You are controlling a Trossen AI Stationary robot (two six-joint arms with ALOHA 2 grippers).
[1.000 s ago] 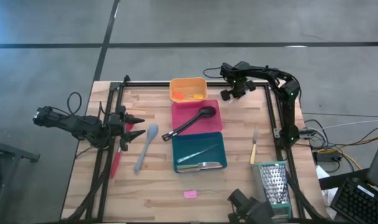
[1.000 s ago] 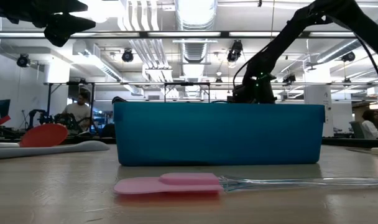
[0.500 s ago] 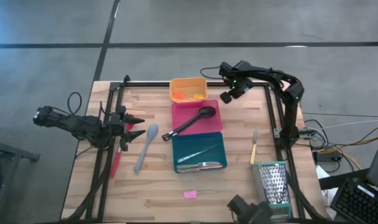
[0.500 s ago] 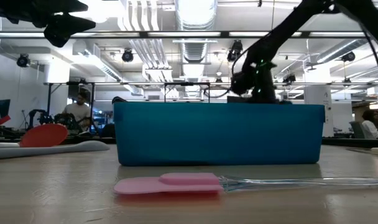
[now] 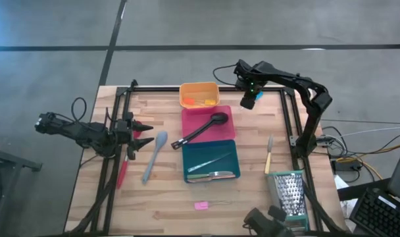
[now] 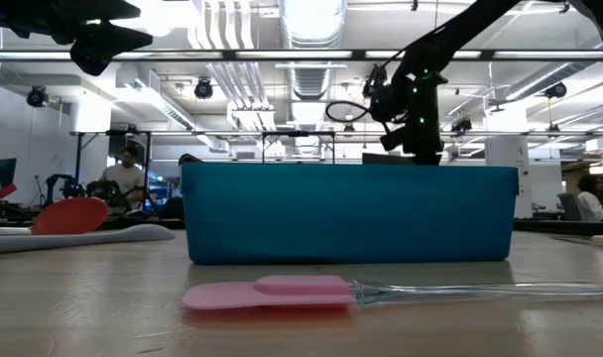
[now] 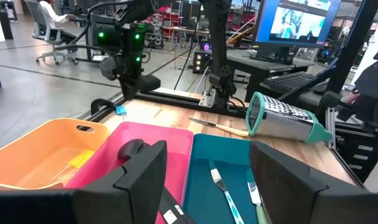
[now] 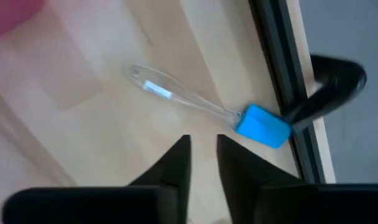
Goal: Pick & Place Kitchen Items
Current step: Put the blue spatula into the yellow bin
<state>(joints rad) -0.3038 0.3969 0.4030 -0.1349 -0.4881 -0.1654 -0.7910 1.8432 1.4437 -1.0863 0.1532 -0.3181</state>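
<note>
Three rectangular trays are sitting in a row down the middle of the table (image 5: 252, 191): an orange tray (image 5: 199, 88) at the far end, a pink tray (image 5: 201, 118) next, and a teal tray (image 5: 203, 150) nearest the front. One metal box grater (image 5: 290, 193) is lying near the front right corner.

The kitchen items are lying scattered. One black spoon (image 5: 201, 129) is resting slantwise across the pink tray, its bowl toward the far side. One grey spoon (image 5: 154, 155) and one red spatula (image 5: 125, 160) are lying left of the trays, the spatula partly under the left arm. One yellow-handled knife (image 5: 268, 157) is lying right of the teal tray. Metal utensils (image 5: 210, 168) are lying inside the teal tray; their number cannot be told. One pink spatula (image 6: 272, 293), with a clear handle, is lying flat in front of the teal tray. One blue spatula (image 8: 262, 126), also clear-handled, is lying at the far right table edge beside the black frame rail.

The left gripper (image 5: 145, 133) is hovering over the table's left side with its fingers spread wide, holding nothing. The right gripper (image 8: 201, 158) is hanging above the blue spatula with its fingers (image 8: 176, 163) only narrowly parted, holding nothing.
</note>
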